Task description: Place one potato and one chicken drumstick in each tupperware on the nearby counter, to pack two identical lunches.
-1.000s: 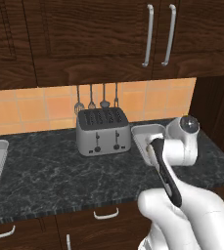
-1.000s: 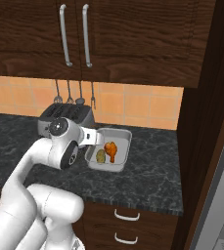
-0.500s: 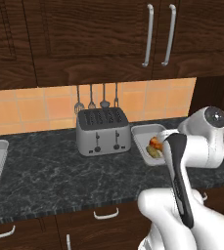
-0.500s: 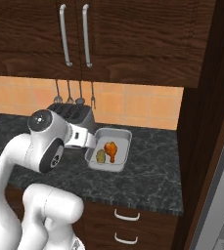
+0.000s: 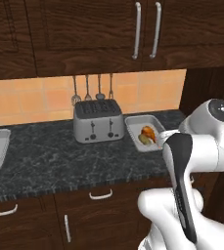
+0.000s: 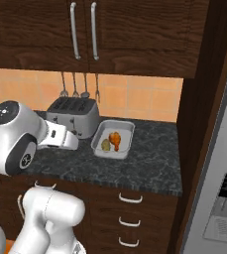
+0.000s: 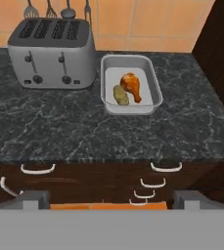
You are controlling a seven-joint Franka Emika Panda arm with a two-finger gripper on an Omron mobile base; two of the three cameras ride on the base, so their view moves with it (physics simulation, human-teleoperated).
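Beyond open jaws: tupperware holding potato, chicken drumstick.

Tupperware: pale grey-white tray. Chicken drumstick inside: bright orange-brown. Potato beside it: dull olive-tan. Counter: dark grey-black w/ pale marbled veins. Toaster: silver body, dark slots & knobs. Drawers below: dark brown wood, silver handles. Wall tiles: orange-tan. Upper cabinets: dark brown wood grain, silver handles. Robot arm: white, dark joints.

Even, soft rendered light, sharp throughout, faint shadows.
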